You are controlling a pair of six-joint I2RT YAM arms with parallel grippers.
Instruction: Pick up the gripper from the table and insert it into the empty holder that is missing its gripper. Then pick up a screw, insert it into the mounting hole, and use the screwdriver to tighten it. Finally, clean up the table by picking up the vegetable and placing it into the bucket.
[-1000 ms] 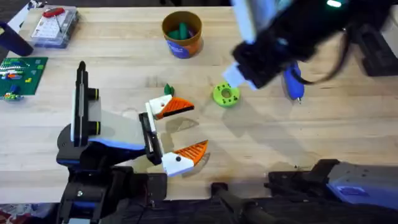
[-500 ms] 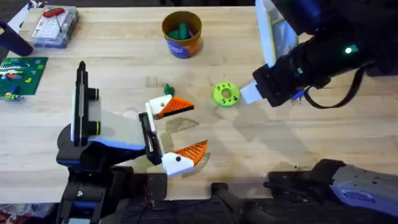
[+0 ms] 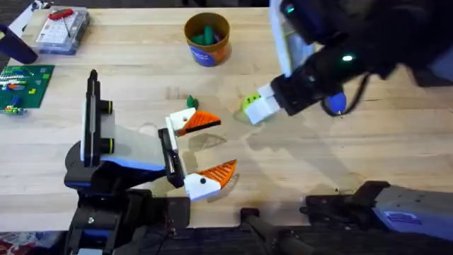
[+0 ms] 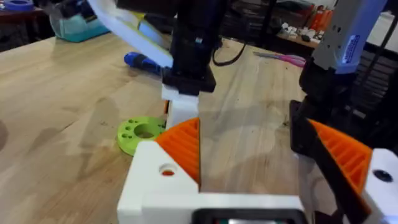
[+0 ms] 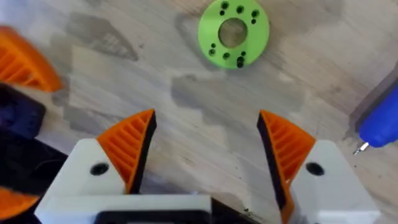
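You see the right gripper point(image 5: 205, 149) held above the table point(image 3: 127, 64) with its two fingers spread wide and nothing between them; each finger is a white plastic block faced with an orange ribbed wedge pad point(image 5: 130, 146). Beyond those pads lies a flat green ring point(image 5: 234, 33), round, with a large centre hole and a circle of small holes around it; it rests flat on the wood. In the overhead view the same ring point(image 3: 249, 105) is partly covered by the right arm's white fingertip. The screwdriver point(image 3: 334, 103) lies on the table just beyond the ring, towards the right side; its body is smooth blue plastic, pen-shaped, with a thin metal tip point(image 5: 359, 148).

The left gripper point(image 3: 202, 152) is held up near the table's front edge, its fingers parted and empty; the pads are the same orange ribbed wedges on white blocks. A small green piece point(image 3: 191, 102) lies on the wood just beside its farther fingertip.

The bucket point(image 3: 207, 39) stands upright towards the far edge, round, orange-brown, with a blue label; a green object stands inside it.

The table is pale planked wood with visible grain. At the far left corner you find a clear plastic box point(image 3: 62, 30) and a green board point(image 3: 25, 85). The left wrist view shows cluttered shelving in the room behind.
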